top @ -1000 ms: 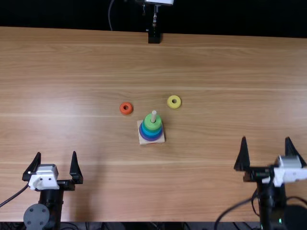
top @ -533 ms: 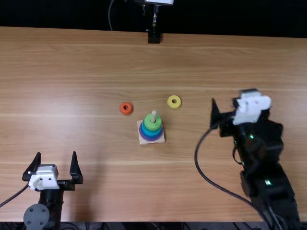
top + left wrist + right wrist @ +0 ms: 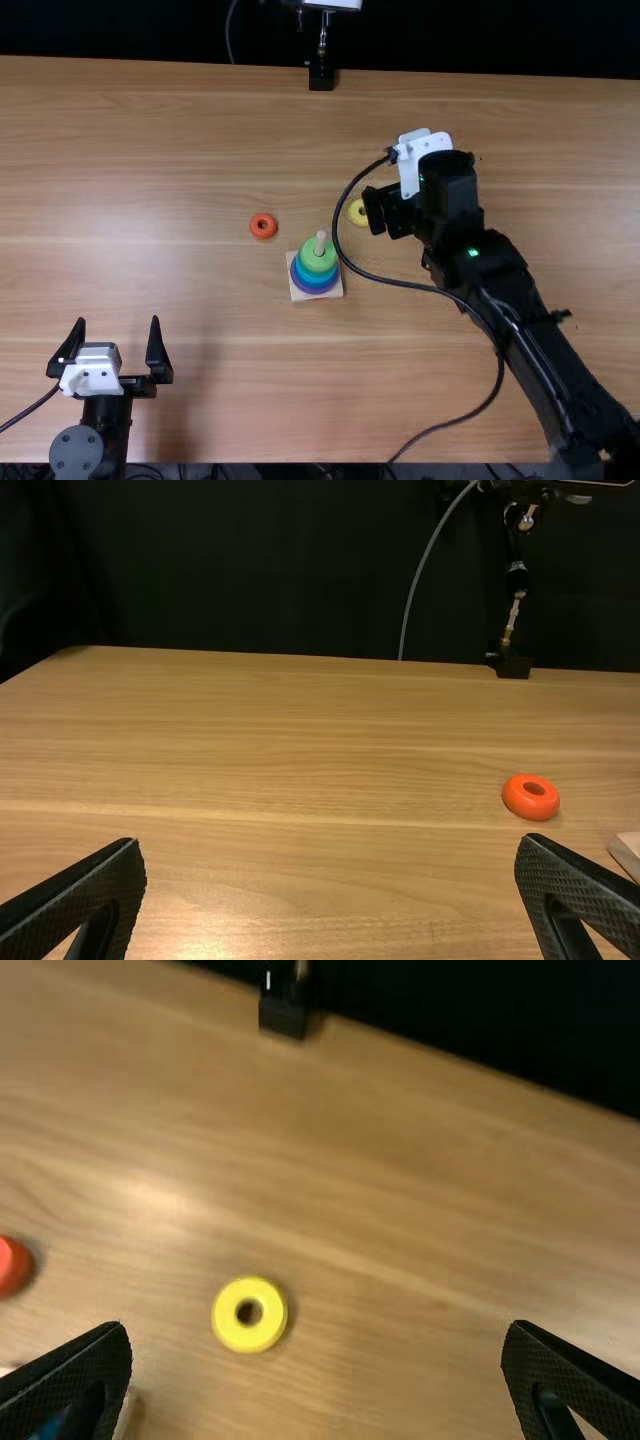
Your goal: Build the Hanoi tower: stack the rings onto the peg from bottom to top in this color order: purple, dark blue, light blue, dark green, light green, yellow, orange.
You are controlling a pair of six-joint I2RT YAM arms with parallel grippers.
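Reaching in from the four o'clock side of the table [image 3: 180, 150], the right arm [image 3: 505, 290] has its gripper [image 3: 382, 212] at about two o'clock from the ring tower, over and partly covering the yellow ring [image 3: 228, 1316]. In its own wrist view the two fingers stand wide apart and grip nothing; the yellow ring lies flat on the wood beyond them.

From the tower, the yellow ring sits near one o'clock and the orange ring [image 3: 254, 227] near ten, both loose on the table. The tower stands on a square wooden base [image 3: 297, 294], with the tip of the pale peg [image 3: 321, 238] rising above the light green ring [image 3: 311, 262] on top. Below come light blue, dark blue and purple bands, purple lowest; the bands are thin from above, so I can't be certain of the dark green one.

The left gripper [image 3: 113, 345] hangs at eight o'clock from the tower, well apart from it, spread open and empty. A black cable [image 3: 499, 375] loops beside the right arm, and a small black stand [image 3: 321, 78] is at twelve o'clock, by the table's far edge.
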